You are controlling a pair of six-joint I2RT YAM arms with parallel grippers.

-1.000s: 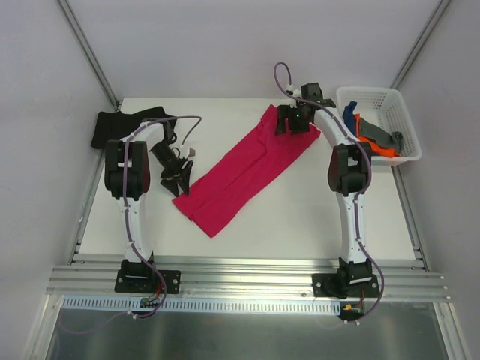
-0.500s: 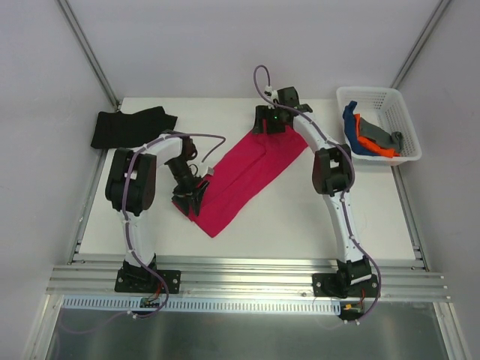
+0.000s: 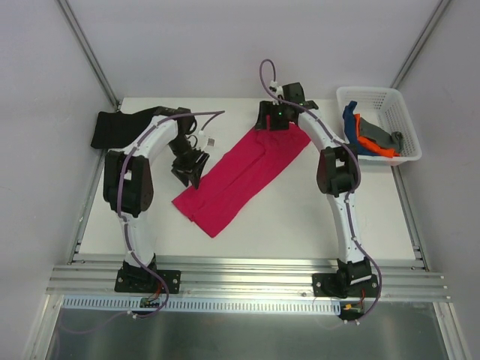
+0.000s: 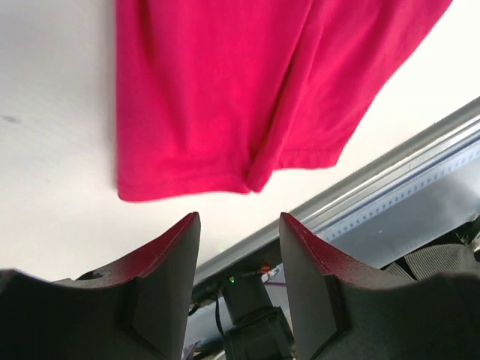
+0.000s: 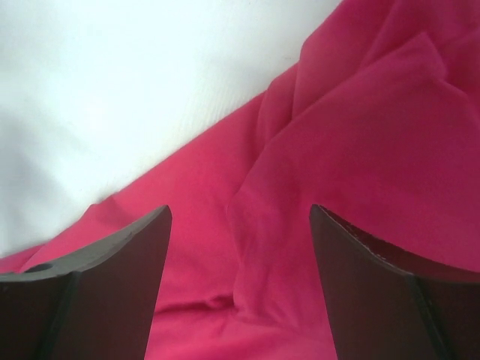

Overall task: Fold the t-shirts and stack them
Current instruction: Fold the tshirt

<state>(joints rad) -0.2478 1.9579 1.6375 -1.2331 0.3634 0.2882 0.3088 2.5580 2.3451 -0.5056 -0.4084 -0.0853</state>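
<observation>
A crimson-pink t-shirt (image 3: 240, 172) lies on the white table as a long folded strip, running diagonally from front left to back right. My left gripper (image 3: 188, 171) hangs open just off the strip's left edge; in the left wrist view its gap (image 4: 240, 225) holds nothing and the shirt's hem (image 4: 225, 90) lies ahead of it. My right gripper (image 3: 272, 124) is open over the strip's far end, fingers wide above wrinkled cloth (image 5: 360, 135). A black t-shirt (image 3: 124, 127) lies at the back left. Blue (image 3: 350, 120), orange (image 3: 369, 141) and grey (image 3: 382, 137) t-shirts sit in the basket.
The white lattice basket (image 3: 397, 101) stands at the table's back right corner. An aluminium rail (image 3: 247, 274) runs along the near edge, also showing in the left wrist view (image 4: 390, 187). Bare tabletop (image 3: 300, 217) stretches in front of the shirt.
My left gripper dipped to the shirt's near left corner, then pulled back toward the rear. My right gripper slid left over the far end, and that end now lies narrower.
</observation>
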